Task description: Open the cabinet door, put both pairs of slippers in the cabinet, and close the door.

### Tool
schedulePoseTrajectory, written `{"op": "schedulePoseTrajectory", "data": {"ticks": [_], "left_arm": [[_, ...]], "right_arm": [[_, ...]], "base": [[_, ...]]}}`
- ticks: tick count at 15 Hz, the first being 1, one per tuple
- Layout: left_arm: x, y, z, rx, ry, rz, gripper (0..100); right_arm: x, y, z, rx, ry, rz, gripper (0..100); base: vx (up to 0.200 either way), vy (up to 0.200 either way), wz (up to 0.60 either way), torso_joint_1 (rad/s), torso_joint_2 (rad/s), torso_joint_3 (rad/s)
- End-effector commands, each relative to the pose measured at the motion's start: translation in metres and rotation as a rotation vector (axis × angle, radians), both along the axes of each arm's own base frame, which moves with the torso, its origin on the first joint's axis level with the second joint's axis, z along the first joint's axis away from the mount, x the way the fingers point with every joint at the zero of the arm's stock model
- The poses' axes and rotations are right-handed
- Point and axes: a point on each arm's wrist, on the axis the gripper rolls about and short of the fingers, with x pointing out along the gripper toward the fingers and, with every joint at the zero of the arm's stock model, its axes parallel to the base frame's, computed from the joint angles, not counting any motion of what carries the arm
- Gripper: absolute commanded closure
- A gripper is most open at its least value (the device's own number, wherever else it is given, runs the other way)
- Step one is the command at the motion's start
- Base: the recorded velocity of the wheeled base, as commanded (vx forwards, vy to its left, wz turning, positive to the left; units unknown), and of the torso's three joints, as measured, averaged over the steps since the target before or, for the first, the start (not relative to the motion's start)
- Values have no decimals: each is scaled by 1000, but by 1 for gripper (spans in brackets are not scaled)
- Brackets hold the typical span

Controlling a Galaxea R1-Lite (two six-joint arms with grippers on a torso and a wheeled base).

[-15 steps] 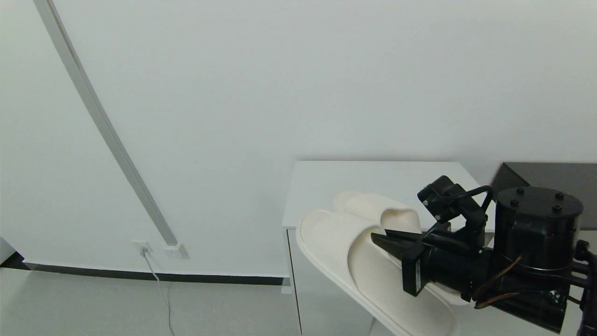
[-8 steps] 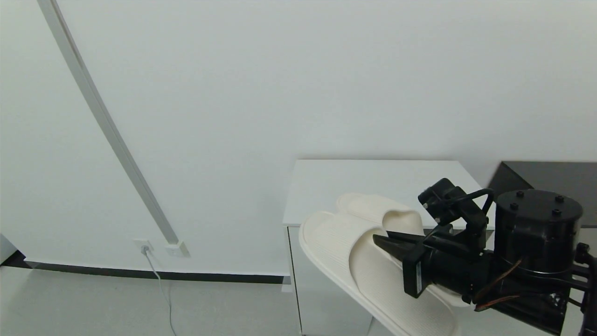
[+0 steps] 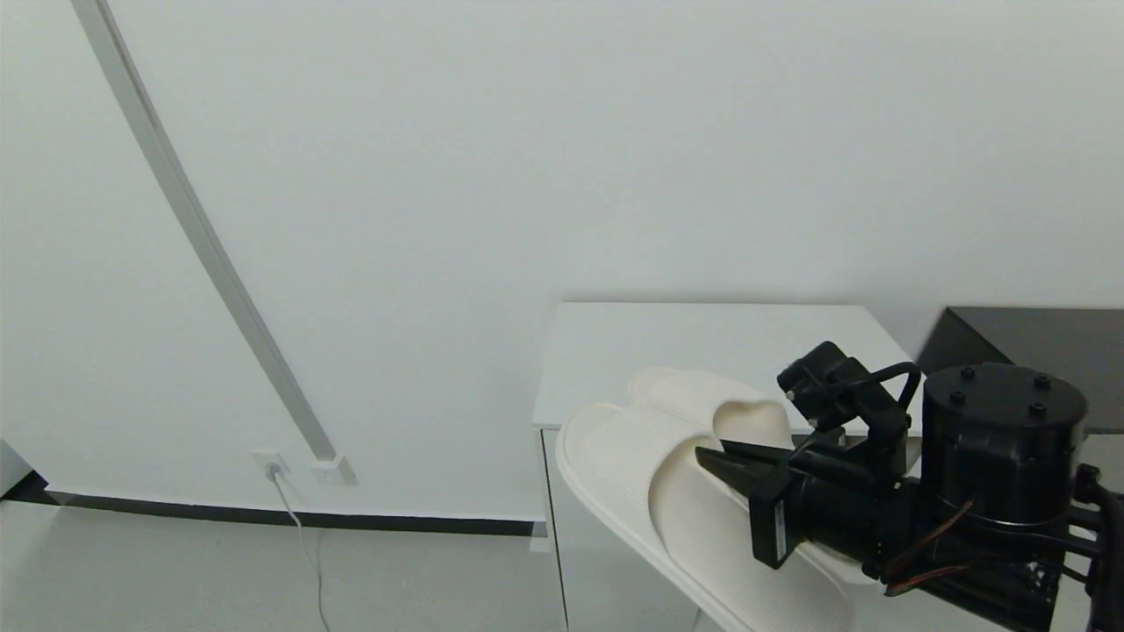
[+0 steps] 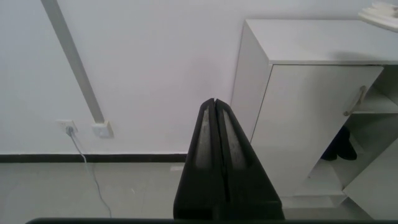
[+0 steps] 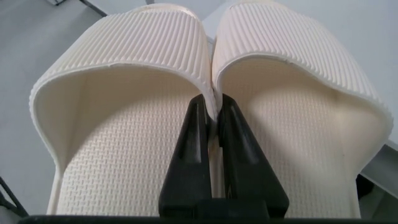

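Note:
My right gripper (image 3: 713,456) is shut on a pair of cream ribbed slippers (image 3: 632,465), held in the air in front of the white cabinet (image 3: 702,338). The right wrist view shows its fingers (image 5: 198,124) pinching the two inner strap edges of the slippers (image 5: 143,56) together. My left gripper (image 4: 214,104) is shut with nothing in it, pointing toward the cabinet (image 4: 298,43). One door panel with a handle (image 4: 356,101) faces front; beside it the cabinet interior is open, with a dark object (image 4: 342,147) on a shelf. The slippers' tip (image 4: 382,12) shows above the cabinet.
A grey wall conduit (image 3: 189,219) slants down to a socket with a trailing cable (image 3: 272,470). A black surface (image 3: 1036,329) stands right of the cabinet. Bare floor (image 3: 263,579) lies left of the cabinet.
My right arm with the slippers has edged slightly left and down. The cabinet has stayed where it was.

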Motion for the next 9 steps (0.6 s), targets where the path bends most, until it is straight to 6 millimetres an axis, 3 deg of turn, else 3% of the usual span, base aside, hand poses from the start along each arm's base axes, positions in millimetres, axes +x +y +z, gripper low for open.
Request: {"op": "schedulePoseTrajectory", "data": {"ticks": [1, 9], "left_arm": [[0, 0, 0, 0, 1, 1, 100], [0, 0, 0, -2, 1, 1, 100]], "right_arm": [[1, 1, -3, -7, 7, 2, 100], [1, 2, -3, -10, 9, 2, 100]], "base": [[0, -200, 0, -7, 2, -2], [0, -200, 0, 4, 5, 2]]}}
